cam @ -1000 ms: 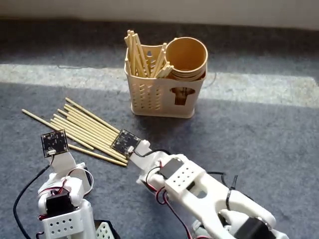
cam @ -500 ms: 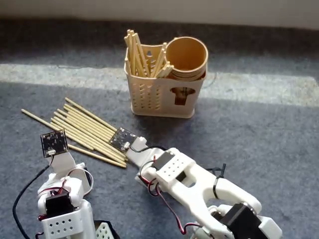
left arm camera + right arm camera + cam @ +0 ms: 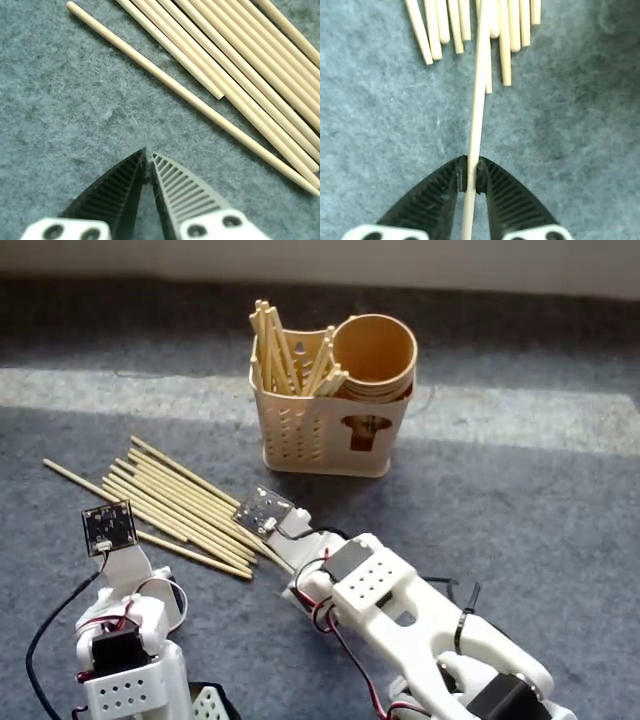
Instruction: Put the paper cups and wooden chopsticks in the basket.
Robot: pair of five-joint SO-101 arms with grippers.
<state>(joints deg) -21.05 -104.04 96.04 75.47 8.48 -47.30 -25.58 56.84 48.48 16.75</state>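
R gripper (image 3: pixel 471 172) is still at the edge of the pile (image 3: pixel 165 495), jaws pinched on one chopstick (image 3: pixel 479 100). Pick looks made. Next: carry to basket (image 3: pixel 300 430), far centre, cups (image 3: pixel 375 355) already inside. L gripper (image 3: pixel 148 160) closed, empty, near-left by pile.

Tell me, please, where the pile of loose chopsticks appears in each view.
High view: the loose chopsticks lie on the grey carpet, left of the basket.
Left wrist view: they lie just beyond the shut left gripper.
Right wrist view: their ends lie ahead of the right gripper, which is shut on one chopstick.
Shared landmark: the grey carpet.
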